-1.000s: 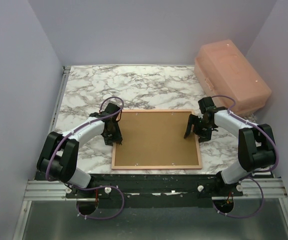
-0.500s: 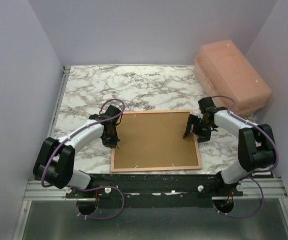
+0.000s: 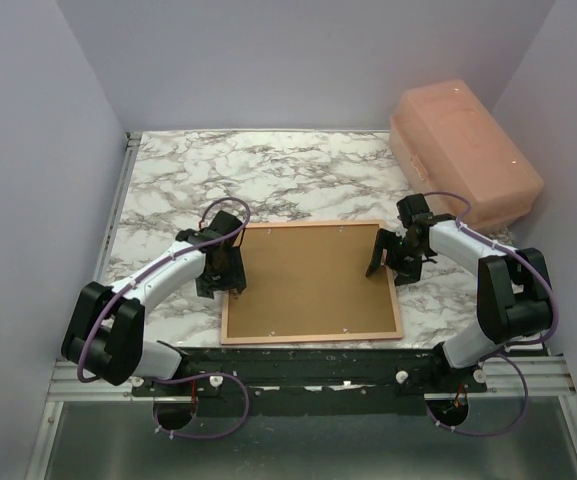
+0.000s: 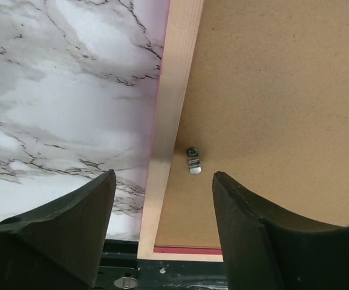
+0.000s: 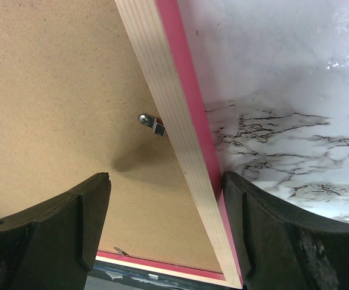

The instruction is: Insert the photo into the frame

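Note:
The frame (image 3: 311, 339) lies face down on the marble table, tan back up, with the pink side showing along its edges. The brown backing board (image 3: 313, 280) fills it. The photo is hidden. My left gripper (image 3: 223, 283) is open over the frame's left rail (image 4: 173, 103), with a small metal clip (image 4: 193, 161) between its fingers (image 4: 77, 223). My right gripper (image 3: 385, 268) is open astride the right rail (image 5: 174, 121). Its outer finger (image 5: 271, 229) is against the pink side, and another clip (image 5: 152, 124) sits just inside the rail.
A salmon plastic box (image 3: 463, 150) stands at the back right, close to the right arm. The frame's near edge sits next to the black base rail (image 3: 308, 365). Walls close in the left, right and back sides.
My left arm's elbow has swung out to the left and its gripper has slid slightly toward the near edge along the left rail. The frame's near-left corner has shifted a little. The right arm is unmoved.

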Controlling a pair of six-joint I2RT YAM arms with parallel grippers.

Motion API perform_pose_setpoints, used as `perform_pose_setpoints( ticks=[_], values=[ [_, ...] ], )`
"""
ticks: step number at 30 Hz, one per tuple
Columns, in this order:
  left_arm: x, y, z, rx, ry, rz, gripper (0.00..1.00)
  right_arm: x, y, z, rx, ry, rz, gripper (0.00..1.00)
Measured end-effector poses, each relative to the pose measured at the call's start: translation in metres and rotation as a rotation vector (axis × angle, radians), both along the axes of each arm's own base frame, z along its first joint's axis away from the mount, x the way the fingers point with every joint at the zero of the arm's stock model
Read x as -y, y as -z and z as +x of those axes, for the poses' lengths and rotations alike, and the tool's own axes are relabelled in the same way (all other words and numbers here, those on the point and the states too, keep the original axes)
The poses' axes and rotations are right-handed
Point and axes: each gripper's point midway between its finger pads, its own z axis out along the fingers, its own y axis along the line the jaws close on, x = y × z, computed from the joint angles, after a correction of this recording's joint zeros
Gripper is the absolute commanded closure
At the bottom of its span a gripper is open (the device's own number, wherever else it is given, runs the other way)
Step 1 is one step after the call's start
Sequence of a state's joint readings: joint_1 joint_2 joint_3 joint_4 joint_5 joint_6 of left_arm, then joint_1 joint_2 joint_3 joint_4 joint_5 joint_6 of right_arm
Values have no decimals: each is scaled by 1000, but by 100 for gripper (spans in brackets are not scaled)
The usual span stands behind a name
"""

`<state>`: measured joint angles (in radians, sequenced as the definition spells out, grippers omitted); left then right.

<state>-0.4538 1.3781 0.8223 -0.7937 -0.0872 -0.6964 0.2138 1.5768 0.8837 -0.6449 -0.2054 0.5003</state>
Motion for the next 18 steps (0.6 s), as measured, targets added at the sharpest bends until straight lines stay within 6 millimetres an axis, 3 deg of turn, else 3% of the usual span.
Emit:
perform_pose_setpoints(
  ticks=[7,12,18],
  values=[
    [3,-5,6,19,0,-9,36,0,0,0,0,0,0,18],
    [3,6,7,-13,0,8,43,0,0,0,0,0,0,19],
    [7,13,10,-23,4,-4,68,0,0,0,0,0,0,19]
  ],
)
